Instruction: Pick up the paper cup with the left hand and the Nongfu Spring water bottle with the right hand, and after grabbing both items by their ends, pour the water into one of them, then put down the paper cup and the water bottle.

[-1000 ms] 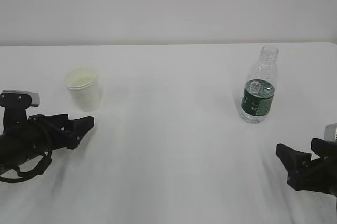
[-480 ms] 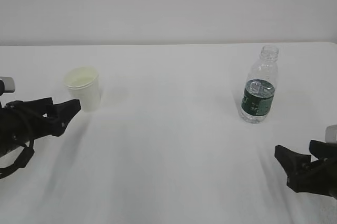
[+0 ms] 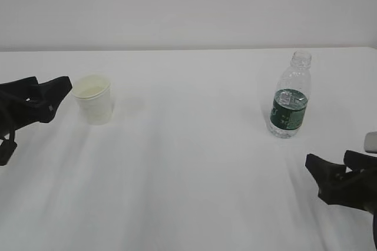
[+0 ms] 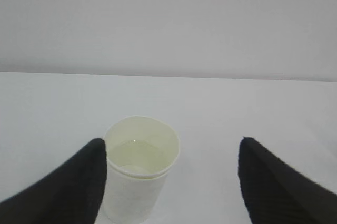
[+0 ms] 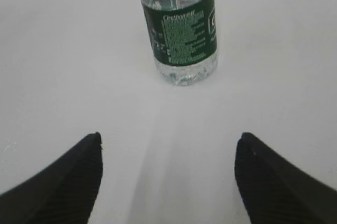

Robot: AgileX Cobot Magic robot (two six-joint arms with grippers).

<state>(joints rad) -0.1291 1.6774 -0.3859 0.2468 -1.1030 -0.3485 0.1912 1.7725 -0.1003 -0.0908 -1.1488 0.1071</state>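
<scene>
My left hand point(image 3: 52, 90) is spread wide and grasps nothing; the paper cup point(image 3: 93, 98) stands upright on the white worktop point(image 3: 188, 162) just beside its tips, and in the left wrist view the cup point(image 4: 139, 167) sits against the left finger point(image 4: 73, 184), off-centre in the gap. My right hand point(image 3: 336, 167) is also spread and bare, near the worktop's front. The water bottle point(image 3: 290, 96) stands upright and capless, well ahead of it, untouched.
</scene>
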